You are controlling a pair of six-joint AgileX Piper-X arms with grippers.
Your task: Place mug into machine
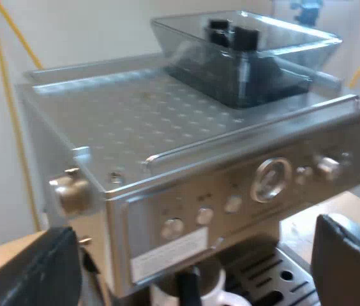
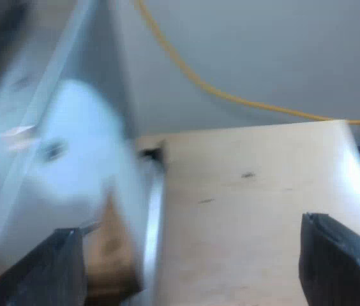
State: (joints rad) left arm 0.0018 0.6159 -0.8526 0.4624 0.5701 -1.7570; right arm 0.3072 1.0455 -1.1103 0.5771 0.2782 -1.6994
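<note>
Mug, white ceramic [image 1: 217, 292], stood at the slotted drip tray [image 1: 282, 277] beneath the front of the brushed-steel espresso machine [image 1: 186, 191] with clear bean hopper [image 1: 250, 57]. Left gripper [image 1: 191, 255] gaped wide and empty, facing the control panel. Right gripper [image 2: 196, 255] likewise wide and empty over the pale wooden table [image 2: 250, 191] beside the machine. Placement judged done; any retreat should run straight off, clear of the mug's handle.
</note>
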